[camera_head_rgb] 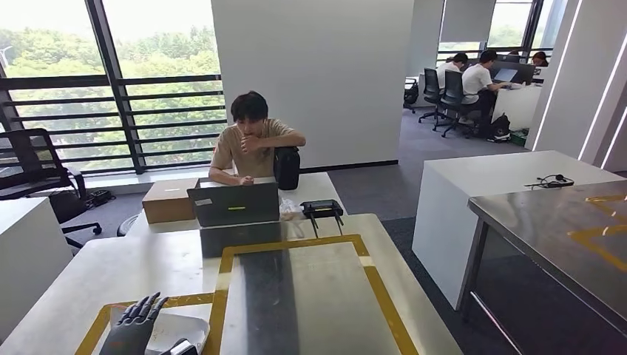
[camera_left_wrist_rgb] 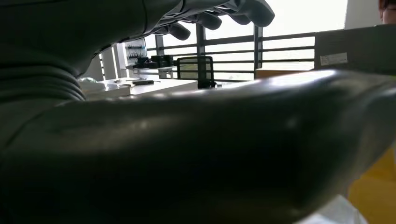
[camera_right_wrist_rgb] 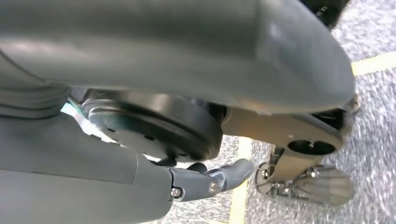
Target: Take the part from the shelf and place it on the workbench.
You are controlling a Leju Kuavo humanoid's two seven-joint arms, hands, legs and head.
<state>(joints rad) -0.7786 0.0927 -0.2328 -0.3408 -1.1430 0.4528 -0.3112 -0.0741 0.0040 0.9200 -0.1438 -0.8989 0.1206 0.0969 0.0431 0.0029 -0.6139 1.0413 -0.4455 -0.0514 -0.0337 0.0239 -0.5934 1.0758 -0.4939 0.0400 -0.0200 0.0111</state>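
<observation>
The part [camera_head_rgb: 180, 330] is a white, shallow tray-like piece. It lies on the workbench [camera_head_rgb: 148, 266] inside a yellow-taped square at the near left corner. My left hand [camera_head_rgb: 135, 324] hovers at the part's left side with its fingers spread straight and nothing in them. In the left wrist view the thick thumb [camera_left_wrist_rgb: 201, 154] crosses the picture, the fingers [camera_left_wrist_rgb: 224, 11] stand apart from it, and a white corner of the part [camera_left_wrist_rgb: 343, 212] shows beneath. My right hand [camera_right_wrist_rgb: 154, 196] hangs over the carpeted floor, fingers [camera_right_wrist_rgb: 212, 179] loosely extended and holding nothing.
A larger yellow-taped rectangle [camera_head_rgb: 384, 296] marks the bench's middle. At its far end stand a laptop [camera_head_rgb: 234, 204], a cardboard box [camera_head_rgb: 168, 200] and a small black device [camera_head_rgb: 322, 208], with a seated person [camera_head_rgb: 250, 140] behind. A steel table [camera_head_rgb: 562, 229] stands at the right.
</observation>
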